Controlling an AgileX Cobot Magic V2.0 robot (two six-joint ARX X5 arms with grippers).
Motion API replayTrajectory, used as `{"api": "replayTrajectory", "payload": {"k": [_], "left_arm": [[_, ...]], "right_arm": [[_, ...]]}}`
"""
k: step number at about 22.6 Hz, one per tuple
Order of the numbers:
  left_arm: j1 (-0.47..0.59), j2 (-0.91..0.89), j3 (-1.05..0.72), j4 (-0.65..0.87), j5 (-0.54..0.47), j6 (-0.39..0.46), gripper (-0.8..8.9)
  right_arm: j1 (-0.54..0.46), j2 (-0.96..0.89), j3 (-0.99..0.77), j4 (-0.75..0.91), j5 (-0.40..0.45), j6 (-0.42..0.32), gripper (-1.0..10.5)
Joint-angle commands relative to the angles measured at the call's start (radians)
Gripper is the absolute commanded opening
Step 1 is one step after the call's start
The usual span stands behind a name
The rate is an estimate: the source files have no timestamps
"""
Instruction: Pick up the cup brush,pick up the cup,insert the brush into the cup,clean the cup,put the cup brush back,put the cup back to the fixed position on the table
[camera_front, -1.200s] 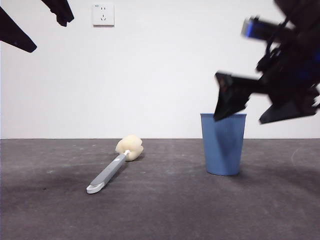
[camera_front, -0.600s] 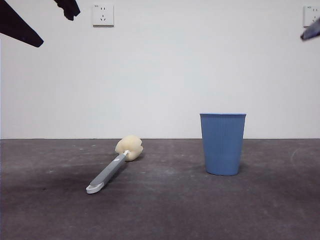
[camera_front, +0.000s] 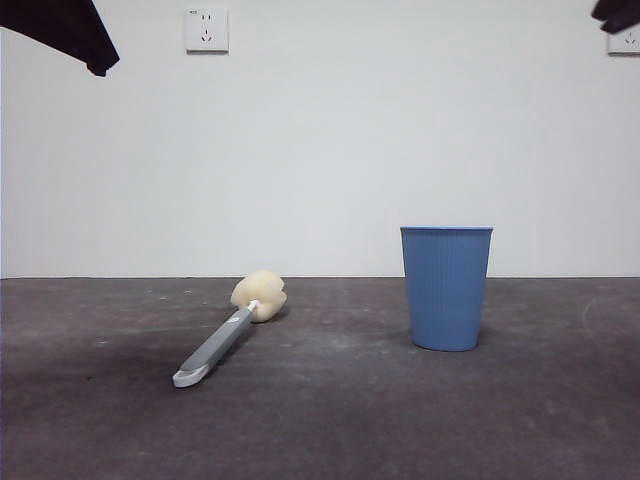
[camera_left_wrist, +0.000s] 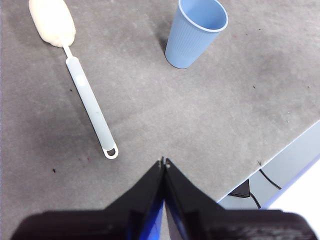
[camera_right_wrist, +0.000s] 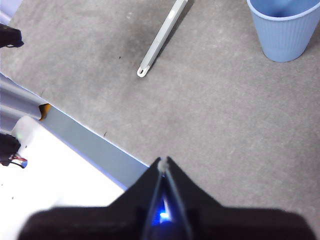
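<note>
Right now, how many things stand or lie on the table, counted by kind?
Cup brush: 1
Cup: 1
Total on the table: 2

The front view looked level across the surface (camera_front: 330, 420) from low down, facing a white wall. Both wrist views looked steeply down from high above. All three shared the cup brush (camera_front: 228, 332) (camera_left_wrist: 82, 90) (camera_right_wrist: 161, 39) and the cup (camera_front: 446, 288) (camera_left_wrist: 194, 31) (camera_right_wrist: 284, 31).
</note>
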Motion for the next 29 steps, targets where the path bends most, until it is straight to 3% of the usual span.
{"api": "replayTrajectory", "payload": {"k": [1, 12, 14, 16, 20, 24, 29], "left_arm": [[-0.003, -0.002, -0.009, 0.003, -0.007, 0.011, -0.04], [-0.003, -0.002, -0.009, 0.002, -0.008, 0.012, -0.04], [0.021, -0.034, -0.009, 0.040, -0.078, 0.100, -0.04], [0.090, -0.076, -0.010, 0.186, -0.138, 0.229, -0.04], [0.327, -0.199, -0.014, 0.432, 0.035, 0.412, -0.04], [0.549, -0.346, -0.116, 0.579, 0.074, 0.449, -0.04], [0.630, -0.491, -0.341, 0.750, 0.070, 0.448, -0.04]], "right_arm": [[0.001, -0.002, 0.000, 0.005, 0.000, -0.008, 0.0], [0.001, -0.002, 0.000, 0.005, 0.000, -0.008, 0.0], [0.001, -0.002, 0.000, 0.005, 0.000, -0.008, 0.0], [0.001, -0.002, 0.000, 0.005, 0.000, -0.008, 0.0], [0.000, -0.003, 0.000, 0.005, 0.003, -0.008, 0.0], [0.000, -0.003, 0.000, 0.005, 0.003, -0.008, 0.0], [0.000, -0.003, 0.000, 0.005, 0.003, -0.008, 0.0]]}}
